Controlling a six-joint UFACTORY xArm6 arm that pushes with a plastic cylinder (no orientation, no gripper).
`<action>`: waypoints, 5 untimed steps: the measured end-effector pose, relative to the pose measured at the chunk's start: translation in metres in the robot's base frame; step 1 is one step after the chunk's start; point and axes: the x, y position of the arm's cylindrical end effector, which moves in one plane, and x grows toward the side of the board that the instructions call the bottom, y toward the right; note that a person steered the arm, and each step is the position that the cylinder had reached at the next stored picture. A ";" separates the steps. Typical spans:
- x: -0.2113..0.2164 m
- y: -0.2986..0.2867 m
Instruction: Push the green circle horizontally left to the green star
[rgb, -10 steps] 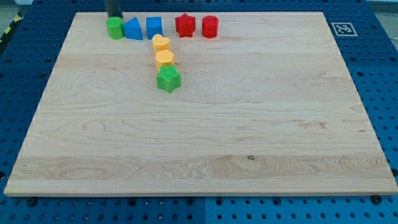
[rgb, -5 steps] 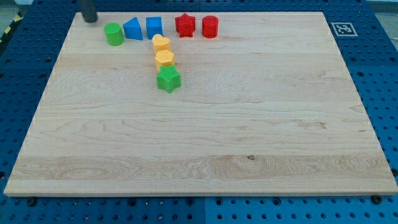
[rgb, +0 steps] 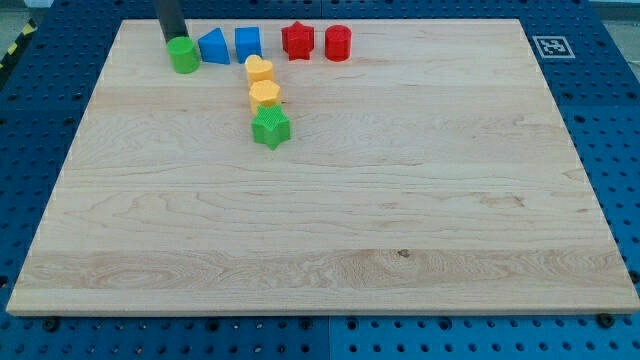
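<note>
The green circle (rgb: 184, 55) stands near the board's top left, just left of a blue triangle-like block (rgb: 213, 46). The green star (rgb: 270, 128) lies lower and to the right, below two yellow blocks. My tip (rgb: 171, 42) is a dark rod coming down from the view's top edge; its end sits right at the green circle's upper left edge, touching or nearly touching it.
A blue square block (rgb: 247, 43), a red star (rgb: 297, 40) and a red cylinder-like block (rgb: 337, 43) line the top row. A yellow heart (rgb: 259, 69) and a yellow hexagon-like block (rgb: 264, 95) stack above the green star. The wooden board (rgb: 330, 280) lies on a blue pegboard.
My tip went from above the green circle out to the left, then back right to the circle's upper left edge. The green circle has shifted slightly down.
</note>
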 end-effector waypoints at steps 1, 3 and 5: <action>0.025 0.000; 0.061 0.013; 0.059 0.024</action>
